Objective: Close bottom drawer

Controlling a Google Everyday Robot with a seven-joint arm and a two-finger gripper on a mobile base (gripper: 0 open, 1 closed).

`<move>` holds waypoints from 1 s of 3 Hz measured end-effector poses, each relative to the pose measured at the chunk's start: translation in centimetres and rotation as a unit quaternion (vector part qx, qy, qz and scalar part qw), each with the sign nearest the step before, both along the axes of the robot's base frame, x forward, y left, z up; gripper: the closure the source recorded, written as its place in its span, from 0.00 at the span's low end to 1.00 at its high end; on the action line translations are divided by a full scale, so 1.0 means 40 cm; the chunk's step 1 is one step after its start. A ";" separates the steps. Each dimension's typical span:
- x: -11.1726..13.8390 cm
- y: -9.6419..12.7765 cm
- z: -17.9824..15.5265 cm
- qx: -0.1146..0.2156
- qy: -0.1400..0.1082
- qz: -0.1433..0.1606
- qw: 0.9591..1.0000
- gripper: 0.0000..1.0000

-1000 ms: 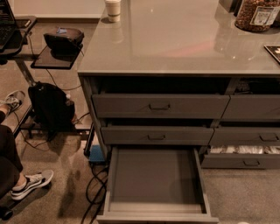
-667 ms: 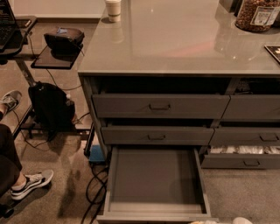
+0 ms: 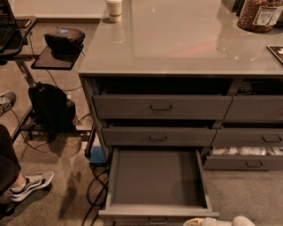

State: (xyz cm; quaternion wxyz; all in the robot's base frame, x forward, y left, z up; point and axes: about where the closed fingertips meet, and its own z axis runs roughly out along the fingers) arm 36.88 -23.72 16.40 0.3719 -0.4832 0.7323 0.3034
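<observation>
The bottom drawer [image 3: 154, 178] is a wide dark grey drawer pulled far out from the cabinet, showing a bare grey shallow tray. Its low front [image 3: 158, 215] lies at the bottom edge of the view, with the small pull handle [image 3: 158, 220] at its centre partly cut off. My gripper [image 3: 219, 221] shows as pale white rounded parts at the bottom edge, just in front of the drawer's front right corner.
Above it are a middle drawer [image 3: 158, 137] and a taller top drawer [image 3: 161, 107]. At right a drawer holding white packets [image 3: 247, 151] stands slightly open. A cup [image 3: 114, 9] and a jar [image 3: 260, 14] stand on the countertop. A black bag [image 3: 51, 109], cables and a person's shoe [image 3: 31, 185] lie at left.
My gripper has come into view at the bottom edge, in front of the drawer front's right end. The drawer has moved slightly in but is still wide open.
</observation>
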 end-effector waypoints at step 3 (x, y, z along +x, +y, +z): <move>0.252 0.013 -0.021 -0.057 -0.057 -0.050 0.996 1.00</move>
